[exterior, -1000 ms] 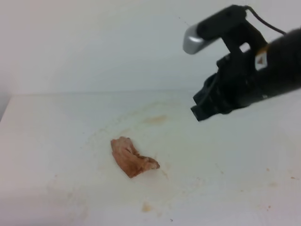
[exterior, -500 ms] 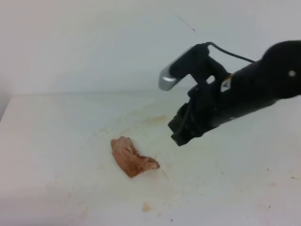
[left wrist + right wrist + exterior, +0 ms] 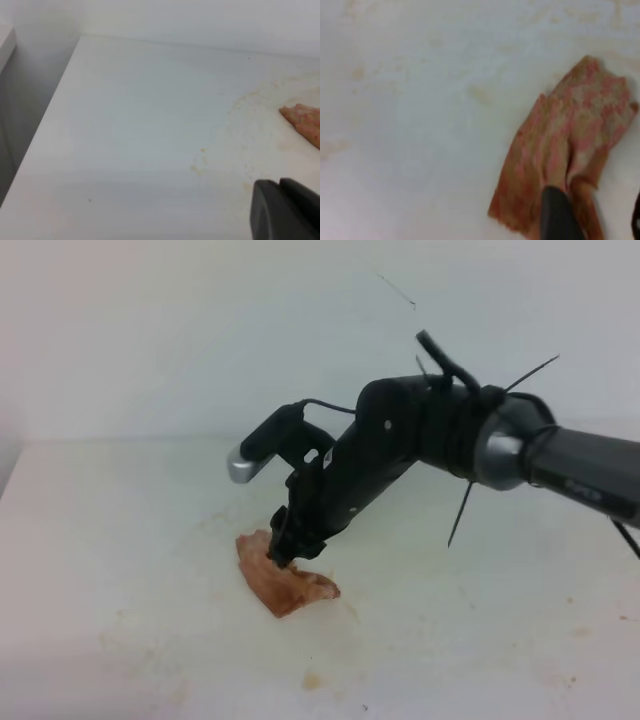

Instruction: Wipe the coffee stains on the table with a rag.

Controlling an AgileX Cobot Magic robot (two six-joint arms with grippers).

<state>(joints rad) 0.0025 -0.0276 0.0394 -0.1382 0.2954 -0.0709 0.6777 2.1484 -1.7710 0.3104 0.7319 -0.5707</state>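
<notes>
The rag (image 3: 292,589) lies crumpled and pinkish-brown on the white table (image 3: 120,540), a little left of centre. My right gripper (image 3: 284,552) has reached across and hangs over its upper edge, tips down at the cloth. In the right wrist view the rag (image 3: 570,145) lies below, and the right gripper (image 3: 596,204) stands open with one dark finger (image 3: 559,215) over the cloth and the other at the frame's right edge. Faint tan coffee stains (image 3: 330,493) smear the table behind the rag, with a small spot (image 3: 312,679) in front. The left wrist view shows the rag's corner (image 3: 306,121) and a dark part of my left gripper (image 3: 282,210).
A white wall (image 3: 200,330) rises behind the table's far edge. The table's left edge (image 3: 45,130) drops off beside a grey gap. Small tan specks (image 3: 199,165) dot the surface left of the rag.
My right arm has swung from the upper right down and to the left, bringing the gripper onto the rag. The rag has not moved.
</notes>
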